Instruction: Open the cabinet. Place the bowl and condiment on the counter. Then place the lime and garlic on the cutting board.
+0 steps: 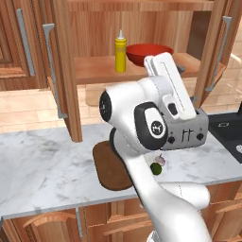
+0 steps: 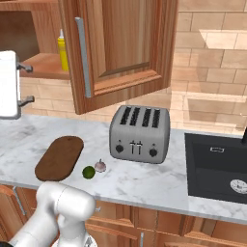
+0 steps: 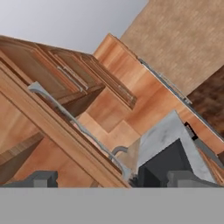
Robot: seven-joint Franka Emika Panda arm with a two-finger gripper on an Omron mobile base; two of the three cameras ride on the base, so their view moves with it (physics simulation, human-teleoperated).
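Note:
The cabinet (image 1: 66,71) stands open, both doors swung out. On its lower shelf the yellow condiment (image 1: 121,52) stands upright beside the red bowl (image 1: 149,54). My gripper (image 1: 189,85) hangs open and empty in front of that shelf, right of the bowl and near the right door (image 2: 120,48). In the right base view the gripper (image 2: 28,84) points right. The hand view has the gripper (image 3: 114,179) facing the door's grey handle (image 3: 74,118). On the counter (image 1: 47,160) the lime (image 2: 89,172) and garlic (image 2: 100,166) lie together, right of the cutting board (image 2: 60,157).
A grey toaster (image 2: 140,132) stands on the counter right of the lime and garlic. A black sink (image 2: 217,166) is set in at the far right. The open right door overhangs the toaster. Low cabinets run below the counter's front edge.

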